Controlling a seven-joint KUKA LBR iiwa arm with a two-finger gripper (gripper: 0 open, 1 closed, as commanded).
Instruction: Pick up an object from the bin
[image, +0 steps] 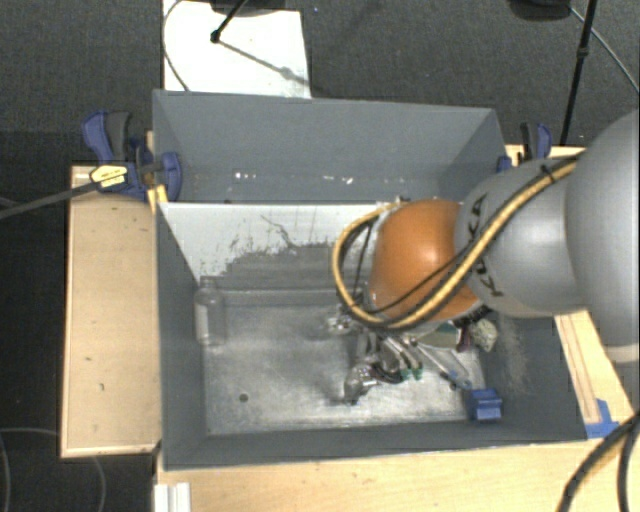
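Gripper (356, 384) is seen low over the bin (300, 150) floor near centre, jaw opening cannot be told, with small heap (440, 350) and blue block (484, 405) located just right of it.

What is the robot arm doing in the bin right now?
Gripper down at bin floor, middle. Nearest: small heap beside it, blue block farther right.

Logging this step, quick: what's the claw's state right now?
Claw: cannot be told. It is low over the floor of the bin, left of a small heap and a blue block.
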